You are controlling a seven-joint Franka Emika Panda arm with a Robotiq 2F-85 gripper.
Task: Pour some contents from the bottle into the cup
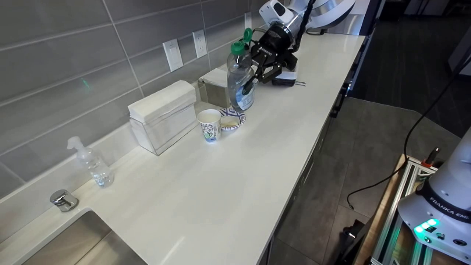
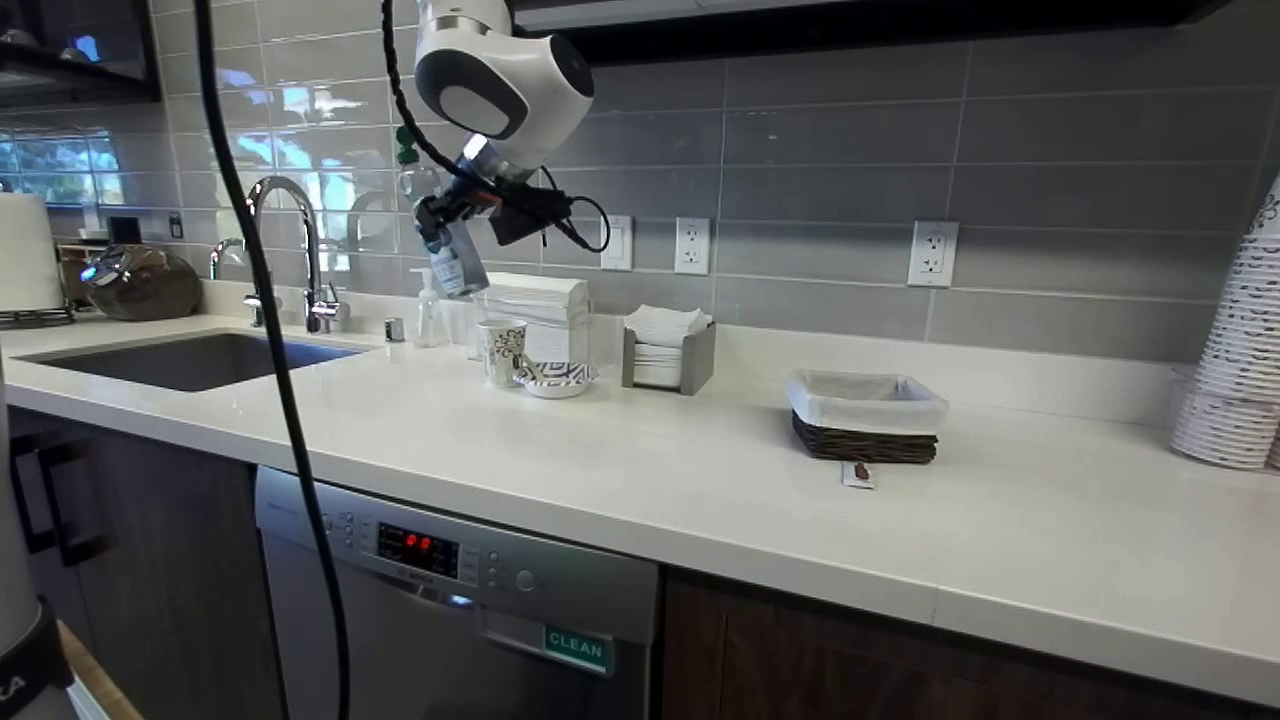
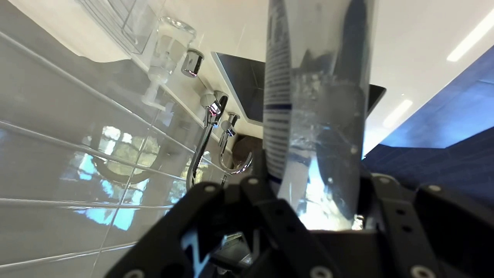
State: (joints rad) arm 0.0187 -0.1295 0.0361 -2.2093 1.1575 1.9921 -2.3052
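Observation:
The bottle is clear plastic with a blue label and a green cap that stands flipped open; it shows in both exterior views (image 1: pixel 239 75) (image 2: pixel 458 258). My gripper (image 1: pixel 250 82) is shut on the bottle's body and holds it above the counter, cap end up and somewhat tilted. The gripper also shows in an exterior view (image 2: pixel 436 215). In the wrist view the bottle (image 3: pixel 314 96) fills the space between the fingers (image 3: pixel 314 185); its cap is out of view there. The white patterned paper cup stands upright on the counter in both exterior views (image 1: pixel 209 127) (image 2: pixel 502 352), apart from the bottle.
A patterned paper bowl (image 1: pixel 233 119) sits beside the cup. Napkin holders (image 1: pixel 165 117) (image 2: pixel 668 350) stand near the tiled wall. A pump bottle (image 1: pixel 94 165) and sink (image 2: pixel 200 360) lie beyond. A lined basket (image 2: pixel 865 415) and stacked cups (image 2: pixel 1235 370) stand farther along the counter.

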